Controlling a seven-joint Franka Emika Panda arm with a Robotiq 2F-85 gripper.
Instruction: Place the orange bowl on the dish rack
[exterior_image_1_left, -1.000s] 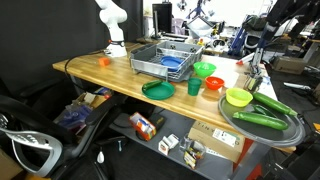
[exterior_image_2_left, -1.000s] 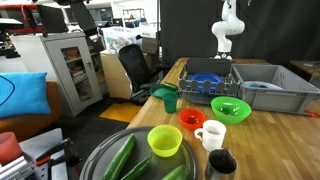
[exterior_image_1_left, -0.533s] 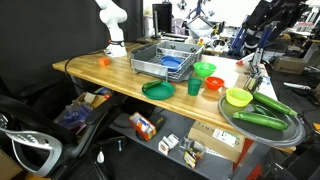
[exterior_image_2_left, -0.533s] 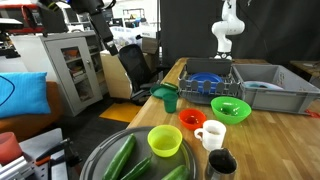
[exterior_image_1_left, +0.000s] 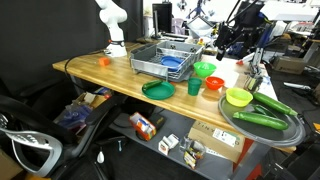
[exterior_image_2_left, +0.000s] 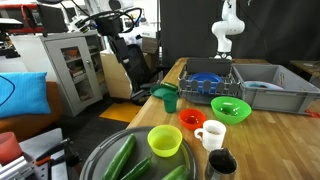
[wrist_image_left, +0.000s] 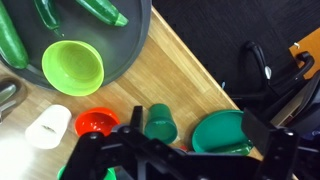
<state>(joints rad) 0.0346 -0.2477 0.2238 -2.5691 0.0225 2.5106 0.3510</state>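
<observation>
The orange bowl (exterior_image_1_left: 213, 83) sits on the wooden table between a green cup and a white mug; it also shows in the other exterior view (exterior_image_2_left: 192, 119) and in the wrist view (wrist_image_left: 97, 124). The dish rack (exterior_image_1_left: 150, 62), a grey wire basket holding a blue item, stands further back on the table and shows in both exterior views (exterior_image_2_left: 196, 93); it is outside the wrist view. My gripper (wrist_image_left: 197, 130) is open and empty, high above the table's edge over the green cup and green plate. It is seen in both exterior views (exterior_image_1_left: 226, 44) (exterior_image_2_left: 128, 48).
A green cup (wrist_image_left: 158, 122), green plate (wrist_image_left: 222, 132), white mug (wrist_image_left: 48, 125) and yellow-green bowl (wrist_image_left: 73, 65) surround the orange bowl. A bright green bowl (exterior_image_1_left: 204, 69) lies near the rack. A round dark tray (exterior_image_1_left: 290, 132) holds green vegetables. A grey bin (exterior_image_2_left: 275, 90) stands beside the rack.
The arm has swung in from outside the table towards the bowls and now hangs above the table's edge. Nothing on the table has moved.
</observation>
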